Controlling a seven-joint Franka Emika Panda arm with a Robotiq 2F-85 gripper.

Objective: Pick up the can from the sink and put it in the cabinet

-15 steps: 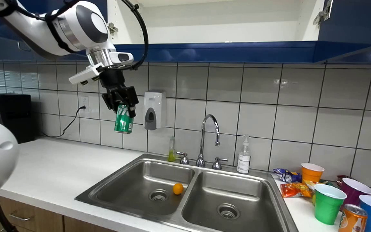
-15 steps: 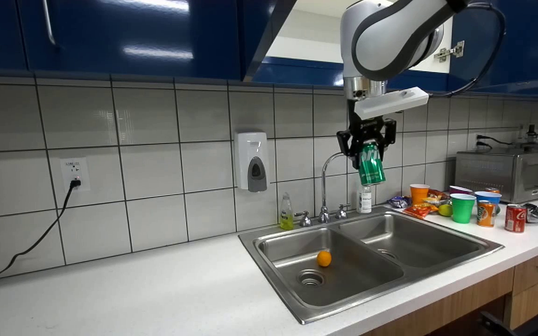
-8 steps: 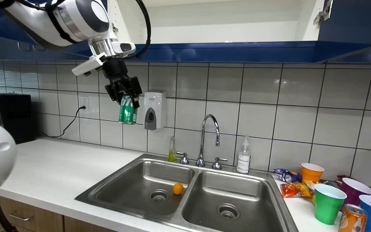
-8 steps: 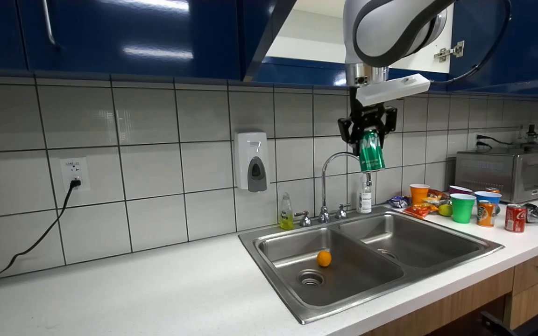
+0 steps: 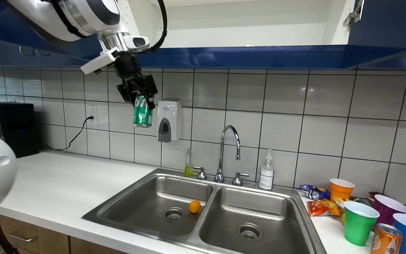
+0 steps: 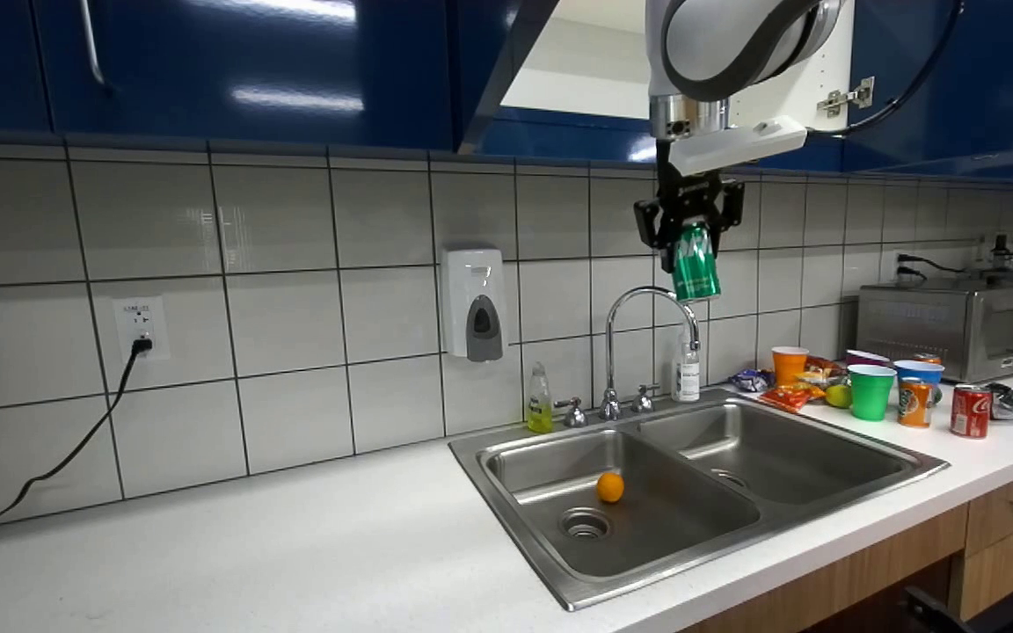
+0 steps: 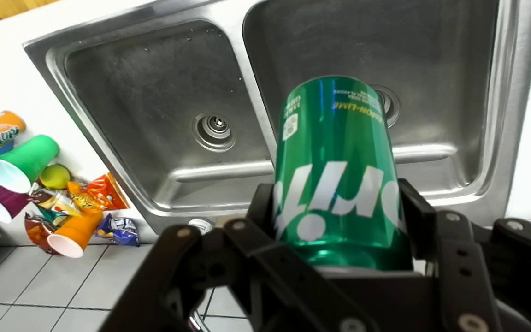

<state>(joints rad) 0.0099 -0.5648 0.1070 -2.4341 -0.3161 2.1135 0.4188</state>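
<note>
Pincer: I have it clamped on two sides of the green can.
Can: hangs slightly tilted in my grip, its lower part jutting out beneath.
Sink: lower down, well apart from the can.
Cabinet: stands open, higher than my grip.

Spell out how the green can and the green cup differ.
Place: the green can is held aloft in the pincer, clear of the counter; the green cup stands upright on that counter.
Shape: the can is mostly straight-sided; the cup widens toward its open rim.
Surface: the can is shiny with white lettering; the cup's visible outside is plain.
Shared: both are green.
</note>
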